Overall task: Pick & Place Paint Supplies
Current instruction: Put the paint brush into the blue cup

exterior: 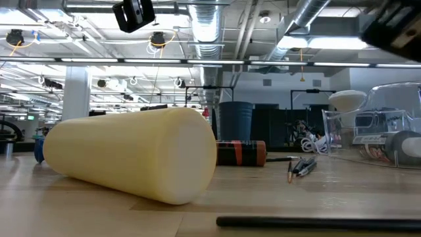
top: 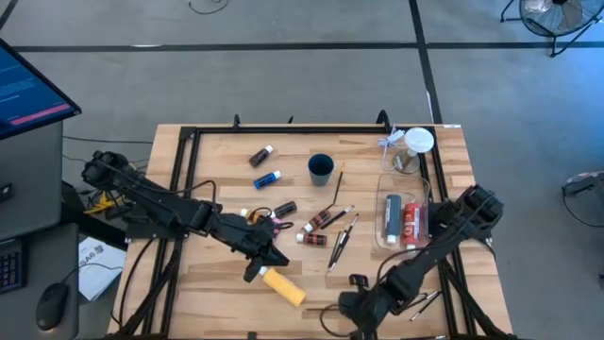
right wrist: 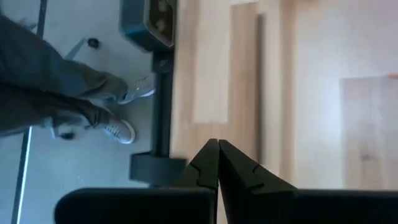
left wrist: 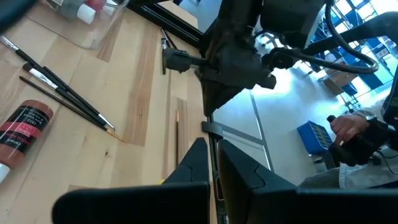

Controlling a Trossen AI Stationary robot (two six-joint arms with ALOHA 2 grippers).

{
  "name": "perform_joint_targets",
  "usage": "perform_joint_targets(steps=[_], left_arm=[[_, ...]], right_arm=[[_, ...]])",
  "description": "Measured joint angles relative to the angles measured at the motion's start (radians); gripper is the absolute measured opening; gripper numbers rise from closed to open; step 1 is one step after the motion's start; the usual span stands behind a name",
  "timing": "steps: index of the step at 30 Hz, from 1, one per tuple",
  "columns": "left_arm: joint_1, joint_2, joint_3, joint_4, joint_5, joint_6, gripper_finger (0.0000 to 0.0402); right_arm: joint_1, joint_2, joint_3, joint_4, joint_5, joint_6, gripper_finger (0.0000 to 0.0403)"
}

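2 dark arms lean over a wooden table [top: 217, 293] strewn with paint supplies. The left gripper [top: 257, 273] sits low near the table's front edge with its fingers [left wrist: 198, 163] pressed together and nothing between them, just beside the cap end of the big yellow bottle [top: 284, 286]. That bottle lies on its side, its long axis running diagonally from the left gripper toward the front right; in the low view it fills the foreground as a pale cylinder.

The right gripper [top: 351, 304] moves above the table near the front edge too, its fingers [right wrist: 205, 163] likewise closed and empty, right of the yellow bottle.

Mid-table, a blue tube [top: 267, 178] and a brown tube [top: 260, 156] lie tilted, white caps toward the far right. Another brown tube [top: 312, 240] lies nearly crosswise with its white cap to the left. Thin dark-handled brushes [top: 340, 238] stretch diagonally beside it, near a dark blue cup [top: 320, 169]. A clear tray [top: 385, 238] on the right holds a red-labelled tube [top: 411, 224] pointing front to back. A clear jar with white lid [top: 417, 144] stands at the far right corner. In the right wrist view, a person's shoes [right wrist: 121, 130] show on the floor.
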Motion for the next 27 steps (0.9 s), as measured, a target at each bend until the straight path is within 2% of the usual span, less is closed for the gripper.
perform_joint_targets(steps=[5, 9, 17, 27], left_arm=[[-0.039, 0.000, 0.000, 0.001, -0.068, -0.001, 0.0000], [-0.072, 0.000, 0.000, 0.001, -0.122, -0.019, 0.0000], [-0.087, 0.000, 0.000, 0.003, -0.166, -0.027, 0.0000], [-0.085, 0.000, 0.000, 0.008, -0.232, -0.022, 0.0000]], right_arm=[[0.047, 0.071, 0.001, 0.052, -0.001, 0.000, 0.0000], [0.061, 0.122, -0.001, 0.008, -0.002, 0.066, 0.0006], [0.059, 0.107, 0.000, 0.019, -0.003, 0.104, 0.0024], [0.034, 0.061, 0.000, -0.203, 0.000, 0.118, 0.0121]])
